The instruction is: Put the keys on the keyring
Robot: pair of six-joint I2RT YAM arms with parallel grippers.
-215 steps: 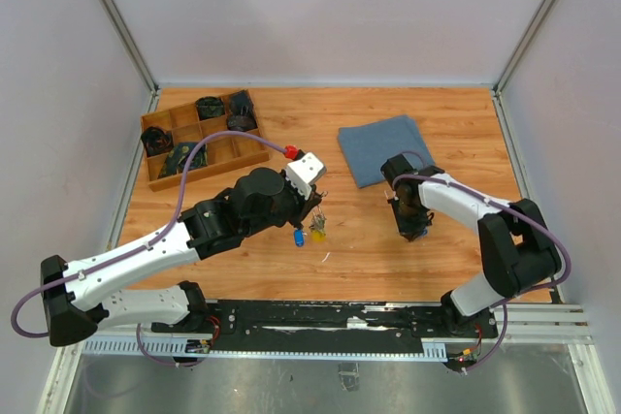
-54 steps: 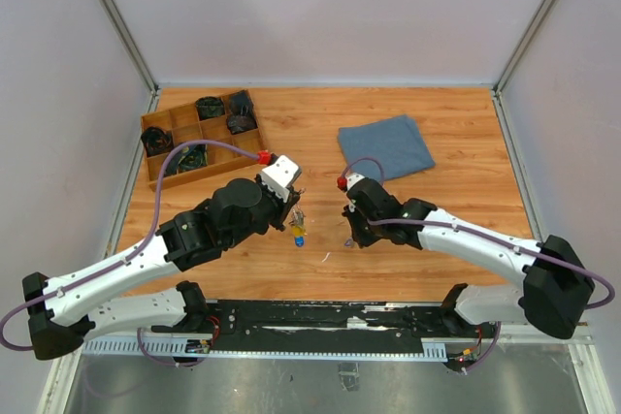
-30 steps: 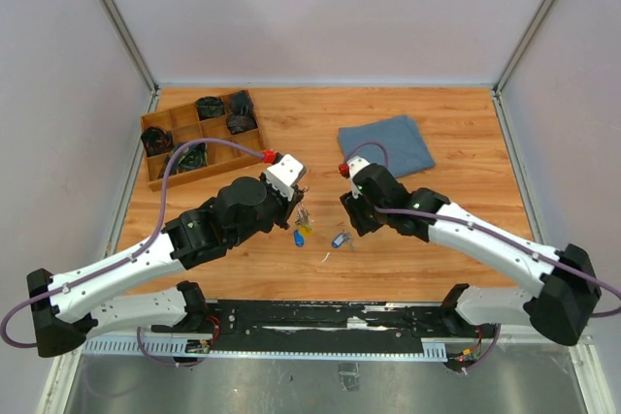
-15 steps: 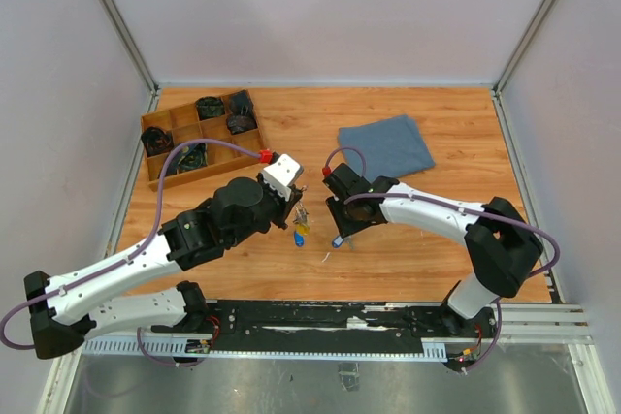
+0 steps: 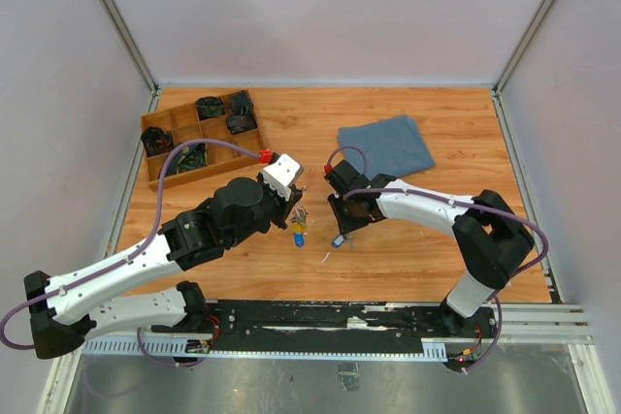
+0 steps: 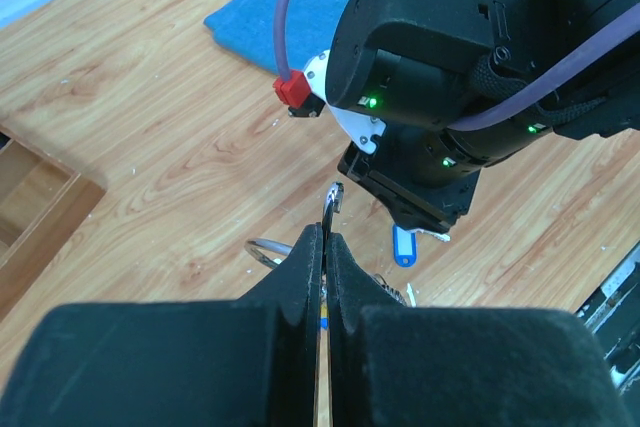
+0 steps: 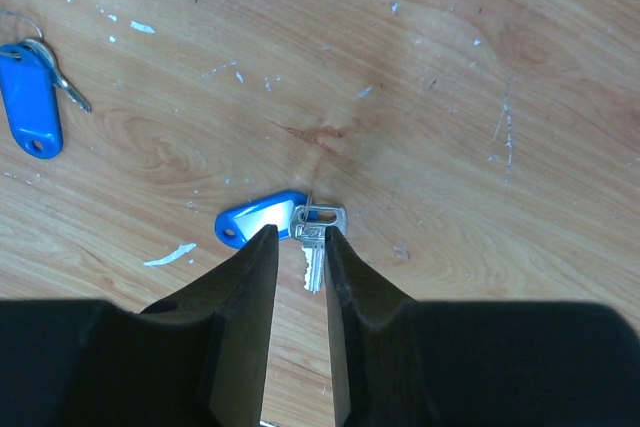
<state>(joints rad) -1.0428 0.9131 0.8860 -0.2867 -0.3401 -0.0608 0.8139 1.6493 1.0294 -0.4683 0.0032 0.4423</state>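
A small silver key [image 7: 315, 239] with a bright blue tag [image 7: 258, 219] lies flat on the wooden table. My right gripper [image 7: 300, 235] is right over it, with the jaws a narrow gap apart and one finger on each side of the key's head. In the top view that key [image 5: 338, 239] shows just beneath the right gripper [image 5: 341, 231]. My left gripper [image 6: 325, 232] is shut on the thin silver keyring [image 6: 262, 250], edge-on between the pads. Another blue tag [image 5: 299, 238] sits below the left gripper [image 5: 296, 212]; whether it hangs or rests I cannot tell.
A wooden compartment tray [image 5: 153, 170] with dark parts stands at the back left. A folded blue cloth [image 5: 386, 147] lies at the back right. Small white scraps [image 5: 325, 257] dot the table near the keys. The two grippers are a few hands' widths apart.
The right gripper has come left to the blue-tagged key, and its jaws have opened a little around the key's head. The left arm has moved slightly left, gripping the ring.
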